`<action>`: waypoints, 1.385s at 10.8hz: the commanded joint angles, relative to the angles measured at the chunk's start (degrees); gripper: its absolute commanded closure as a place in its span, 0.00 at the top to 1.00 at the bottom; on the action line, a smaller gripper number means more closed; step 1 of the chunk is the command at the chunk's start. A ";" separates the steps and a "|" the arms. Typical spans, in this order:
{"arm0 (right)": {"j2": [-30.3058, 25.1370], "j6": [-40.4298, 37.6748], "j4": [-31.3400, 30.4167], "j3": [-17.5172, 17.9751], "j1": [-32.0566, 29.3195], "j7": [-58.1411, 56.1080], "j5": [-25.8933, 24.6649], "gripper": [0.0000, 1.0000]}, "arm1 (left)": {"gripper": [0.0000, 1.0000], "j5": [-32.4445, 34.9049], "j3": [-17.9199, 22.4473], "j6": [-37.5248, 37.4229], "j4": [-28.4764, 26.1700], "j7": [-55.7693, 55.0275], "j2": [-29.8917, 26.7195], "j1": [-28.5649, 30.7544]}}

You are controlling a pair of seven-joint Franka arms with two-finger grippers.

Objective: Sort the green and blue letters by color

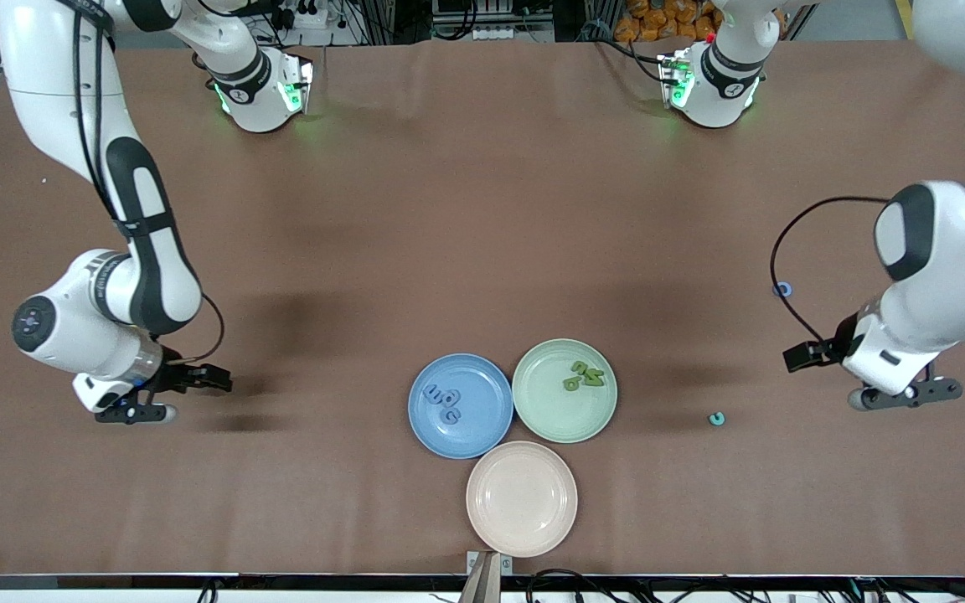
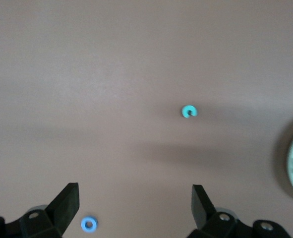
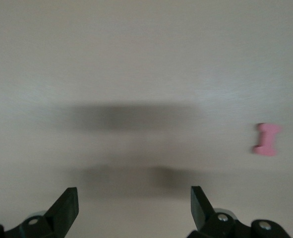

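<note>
1. Three round plates sit together near the front camera's edge of the table [image 1: 482, 209]: a blue plate [image 1: 424, 429], a green plate [image 1: 543, 419] beside it, and a pink plate [image 1: 522, 499] nearest the camera.
2. Blue letters [image 1: 443, 403] lie in the blue plate; green letters [image 1: 585, 376] lie in the green plate.
3. A teal C [image 1: 716, 418] lies on the bare cloth between the green plate and the left arm's end of the table.
4. A blue ring [image 1: 781, 290] lies farther from the camera than the teal C, well apart from it.
5. The left gripper [image 2: 135, 206] hangs over bare cloth at its own end, jaws wide and empty.
6. The right gripper [image 3: 134, 208] hangs over bare cloth at its own end, jaws wide and empty.
7. A pink piece [image 3: 266, 139] shows on the cloth in the right wrist view.
</note>
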 commanded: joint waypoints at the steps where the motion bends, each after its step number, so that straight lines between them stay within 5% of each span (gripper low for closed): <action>1: -1.18 0.25 -1.48 -3.26 -0.21 -9.02 -4.89 1.00 | 1.00 -4.30 0.30 -7.63 -1.41 0.77 -9.60 -1.34; 5: 0.74 3.31 -1.21 -3.98 -4.24 -10.70 -14.49 1.00 | 1.00 -4.40 -0.58 -19.22 2.70 0.60 -15.08 -1.78; 8: 2.95 6.85 -0.43 -3.98 -5.66 -12.03 -14.33 1.00 | 1.00 -5.35 -0.41 -25.14 8.95 0.77 -15.87 -1.78; 13: 7.34 5.97 5.72 -3.63 -9.87 -15.53 -12.67 1.00 | 1.00 -12.03 2.05 -24.97 8.70 1.82 -17.71 -1.78; 15: 9.00 0.03 8.96 -3.54 -10.14 -17.47 -9.16 1.00 | 1.00 -11.78 3.28 -25.15 8.43 4.10 -19.64 -1.87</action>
